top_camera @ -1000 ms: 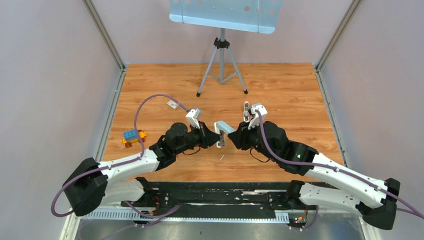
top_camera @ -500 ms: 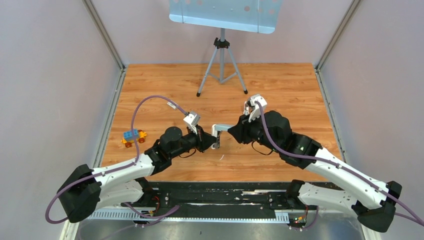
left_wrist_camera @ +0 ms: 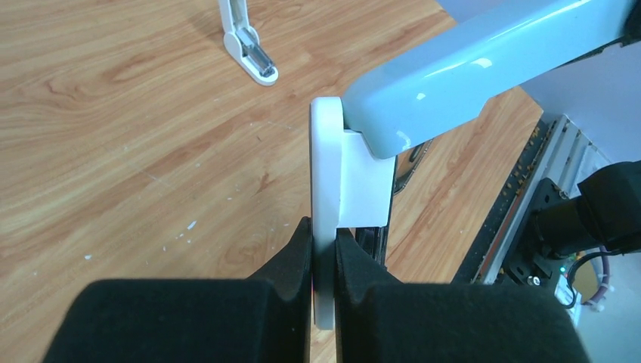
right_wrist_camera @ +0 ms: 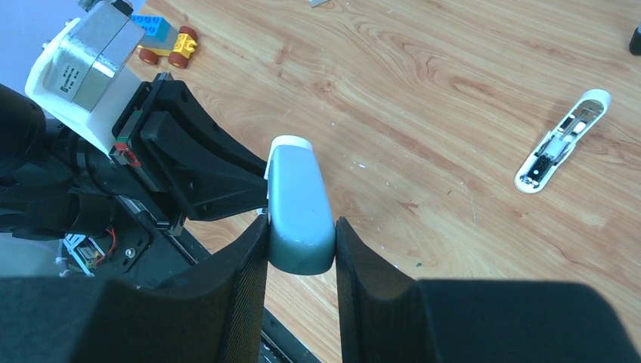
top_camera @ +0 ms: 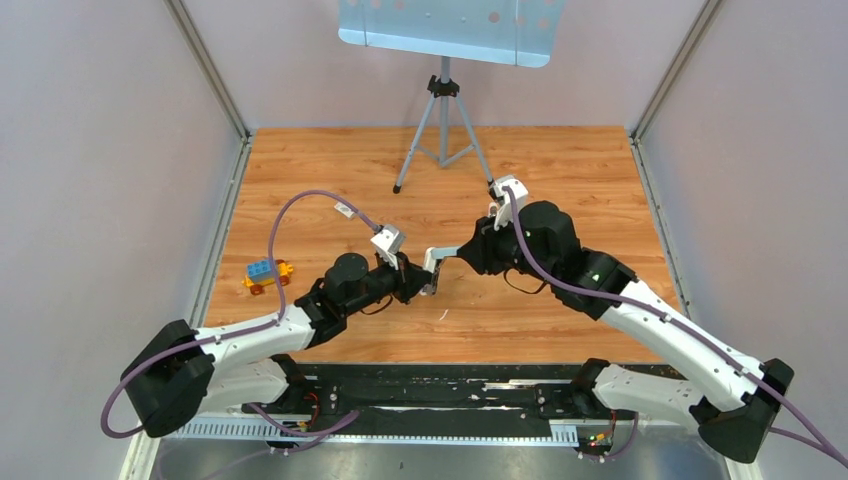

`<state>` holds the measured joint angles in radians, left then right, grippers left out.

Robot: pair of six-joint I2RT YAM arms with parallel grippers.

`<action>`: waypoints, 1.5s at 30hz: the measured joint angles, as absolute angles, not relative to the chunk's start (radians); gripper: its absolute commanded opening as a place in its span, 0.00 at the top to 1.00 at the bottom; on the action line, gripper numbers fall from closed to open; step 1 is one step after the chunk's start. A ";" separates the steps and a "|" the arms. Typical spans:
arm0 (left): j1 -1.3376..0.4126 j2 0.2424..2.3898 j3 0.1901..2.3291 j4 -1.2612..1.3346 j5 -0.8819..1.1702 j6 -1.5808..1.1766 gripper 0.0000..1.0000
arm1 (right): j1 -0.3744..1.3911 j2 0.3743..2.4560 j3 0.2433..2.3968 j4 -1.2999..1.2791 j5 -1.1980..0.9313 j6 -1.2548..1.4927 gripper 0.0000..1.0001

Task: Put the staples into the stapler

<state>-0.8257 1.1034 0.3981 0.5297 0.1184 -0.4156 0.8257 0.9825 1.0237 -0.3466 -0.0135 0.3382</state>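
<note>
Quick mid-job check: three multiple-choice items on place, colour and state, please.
1. Blue-and-yellow block toy car sits: A) near the wooden table's left edge B) far edge C) between tools.
2. Slim hinged stapler's half in the right tool is: A) red B) light grey-blue C) black.
3. The left tool is: A) open B) shut on the stapler's white half C) unseen.
A: top view shows it left. B: seen in right wrist view. B: fingers pinch the white plate.
</note>
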 measured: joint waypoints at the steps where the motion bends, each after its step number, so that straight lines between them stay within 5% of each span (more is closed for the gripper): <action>1: -0.825 1.108 0.398 0.527 0.114 -0.421 1.00 | 0.824 0.989 1.024 -0.347 -0.015 0.337 0.65; 6: -0.824 1.119 0.406 0.481 0.102 -0.483 1.00 | 0.815 0.982 1.024 -0.341 0.014 0.342 0.38; 12: -0.821 1.153 0.411 0.391 0.085 -0.616 1.00 | 0.791 0.866 0.976 -0.278 0.071 0.390 0.27; 21: -0.821 1.163 0.455 0.397 0.082 -0.768 1.00 | 0.808 0.820 0.806 -0.181 0.100 0.520 0.33; 31: -0.821 1.109 0.455 0.405 0.074 -0.840 1.00 | 0.951 0.981 0.809 -0.076 0.194 0.558 0.25; 41: -0.821 1.050 0.455 0.406 0.071 -0.862 1.00 | 1.004 1.127 0.860 -0.014 0.274 0.553 0.42; 45: -0.821 1.042 0.454 0.406 0.072 -0.865 1.00 | 1.014 1.180 0.899 0.014 0.286 0.549 0.57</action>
